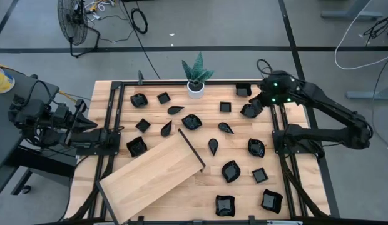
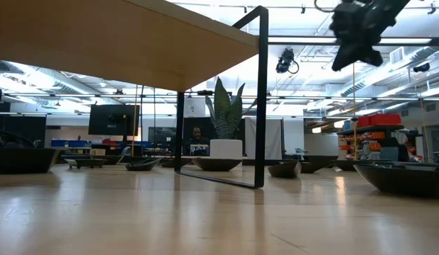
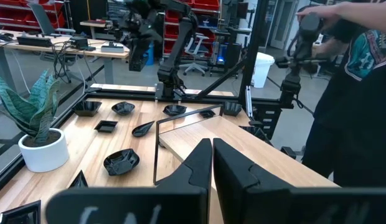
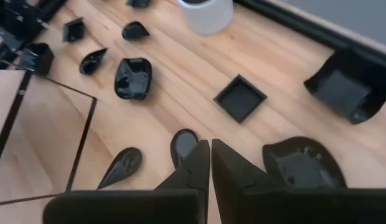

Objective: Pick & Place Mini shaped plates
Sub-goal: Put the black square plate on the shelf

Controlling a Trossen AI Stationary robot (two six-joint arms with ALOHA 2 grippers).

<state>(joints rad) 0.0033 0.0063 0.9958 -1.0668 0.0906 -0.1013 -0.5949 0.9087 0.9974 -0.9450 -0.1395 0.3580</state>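
Beyond left tool (image 3: 211, 163), a person (image 3: 355, 106).

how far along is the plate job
Barely begun. Done: nothing; the wooden board carries no plates. In hand: nothing; the right tool hangs shut and empty above the mini shaped plates, the left tool waits shut at the table's left edge. Left: every plate.
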